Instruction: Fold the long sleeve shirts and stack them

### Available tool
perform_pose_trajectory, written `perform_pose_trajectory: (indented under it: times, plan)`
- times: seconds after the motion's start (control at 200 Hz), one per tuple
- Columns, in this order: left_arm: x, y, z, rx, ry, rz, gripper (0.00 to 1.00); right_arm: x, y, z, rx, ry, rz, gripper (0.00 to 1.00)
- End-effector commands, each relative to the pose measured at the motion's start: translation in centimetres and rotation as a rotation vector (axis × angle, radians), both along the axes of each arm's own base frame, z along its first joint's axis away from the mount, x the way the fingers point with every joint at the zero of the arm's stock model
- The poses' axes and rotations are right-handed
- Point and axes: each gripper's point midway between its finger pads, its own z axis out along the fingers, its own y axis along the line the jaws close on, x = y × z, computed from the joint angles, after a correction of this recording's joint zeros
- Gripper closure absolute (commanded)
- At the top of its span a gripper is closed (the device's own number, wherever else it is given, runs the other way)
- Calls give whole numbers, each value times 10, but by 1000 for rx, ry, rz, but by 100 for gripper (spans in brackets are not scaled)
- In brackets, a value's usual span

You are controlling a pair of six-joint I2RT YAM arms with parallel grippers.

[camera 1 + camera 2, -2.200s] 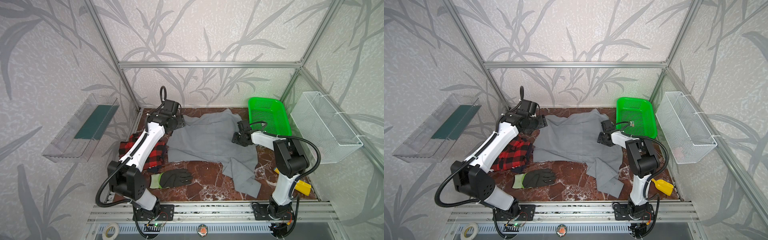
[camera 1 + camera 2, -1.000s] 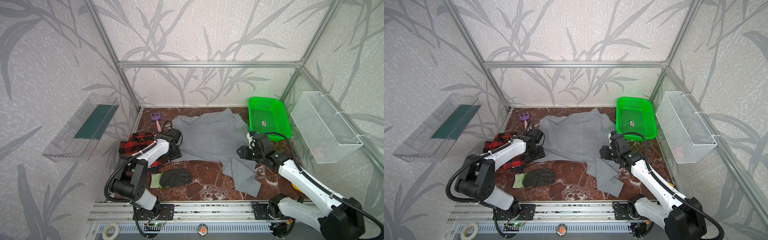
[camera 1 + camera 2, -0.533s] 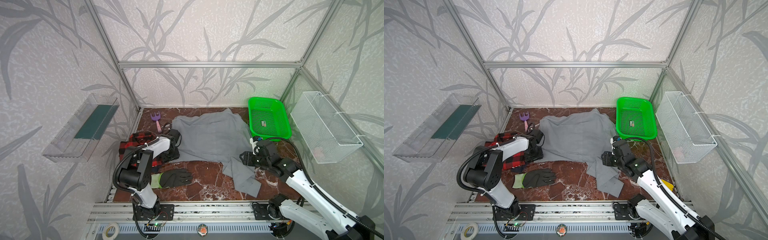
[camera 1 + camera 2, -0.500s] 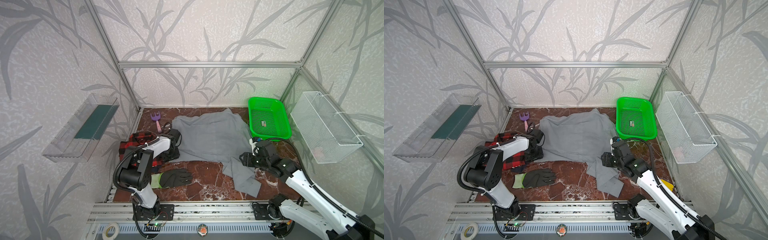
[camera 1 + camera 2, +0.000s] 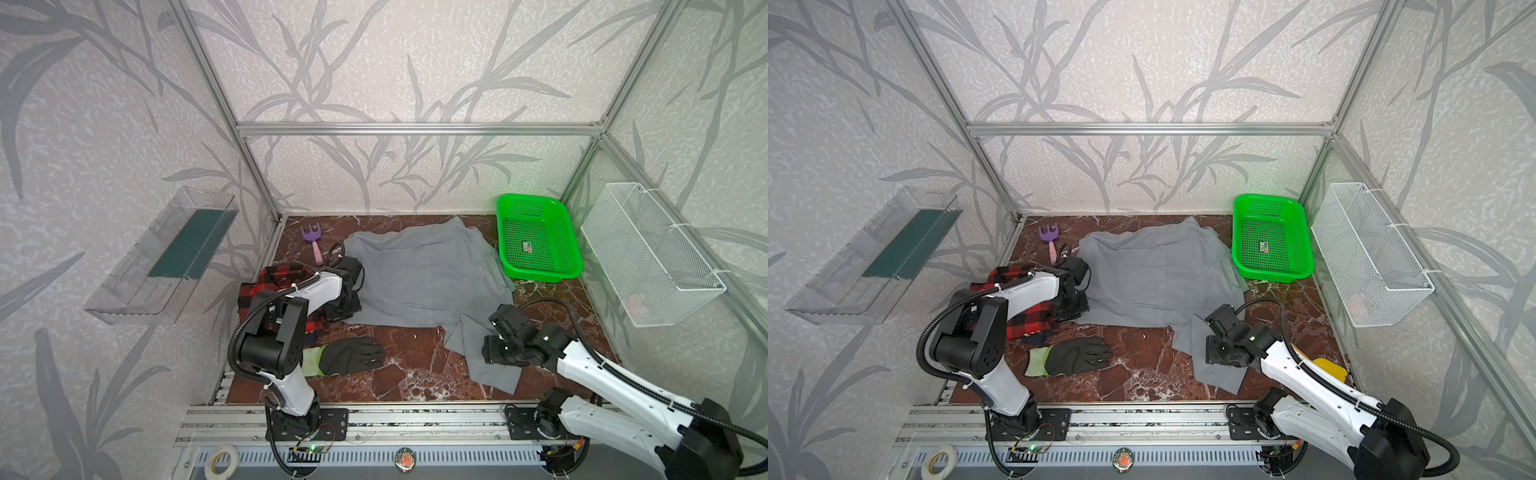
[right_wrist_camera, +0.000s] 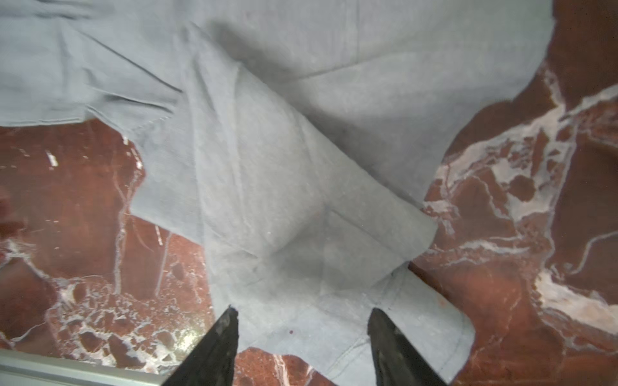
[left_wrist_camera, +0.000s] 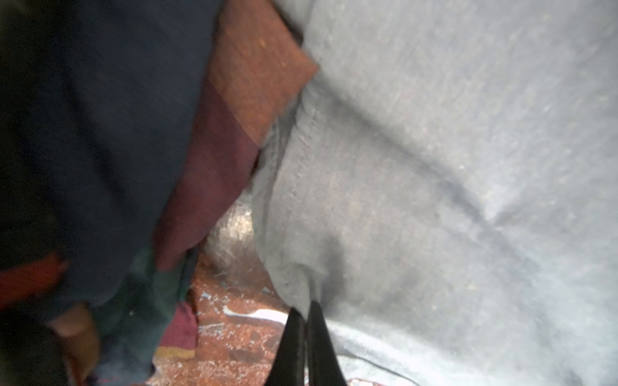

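Top views show the grey shirt [image 5: 424,274] spread mid-tabletop [image 5: 415,345], with the plaid shirt [image 5: 282,276] bunched at 9 o'clock. The left pincer [image 5: 343,309] sits at the grey shirt's 8 o'clock corner. The right pincer [image 5: 492,353] is over its sleeve [image 5: 467,336] at 4 o'clock.

Left wrist view: the left pincer [image 7: 305,314] is clamped on the grey shirt [image 7: 434,167] at its hem, beside the plaid shirt [image 7: 227,133].

Right wrist view: the right pincer [image 6: 302,320] is spread apart, straddling the sleeve [image 6: 284,200].

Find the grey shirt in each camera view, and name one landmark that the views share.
In a top view: grey shirt spread mid-table, left of green basket.
In a top view: same spot.
Left wrist: fills most of the picture, beside plaid shirt.
Right wrist: its sleeve runs toward the open right gripper.
Shared landmark: red marble table.
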Motion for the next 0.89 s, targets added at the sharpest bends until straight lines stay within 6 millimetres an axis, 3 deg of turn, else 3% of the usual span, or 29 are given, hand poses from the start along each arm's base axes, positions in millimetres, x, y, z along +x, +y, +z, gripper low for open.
perform_pose_trajectory:
  times: [0.0, 0.195, 0.385, 0.66, 0.89]
  plan:
    - [-7, 1, 13, -3, -6, 12, 100, -18, -11, -9, -51, 47, -27, 39]
    - [-12, -10, 31, -69, -53, 9, 100, -34, -1, -18, -67, 67, 11, 41]
    - [-26, -14, 41, -98, -63, 8, 100, -46, 22, -29, -7, 60, 69, 41]
    - [-41, -7, 49, -87, -71, 0, 100, -48, 9, -51, -123, 67, 66, 41]
    - [-36, -8, 56, -85, -89, -9, 100, -31, -4, -36, -231, -18, 79, 48]
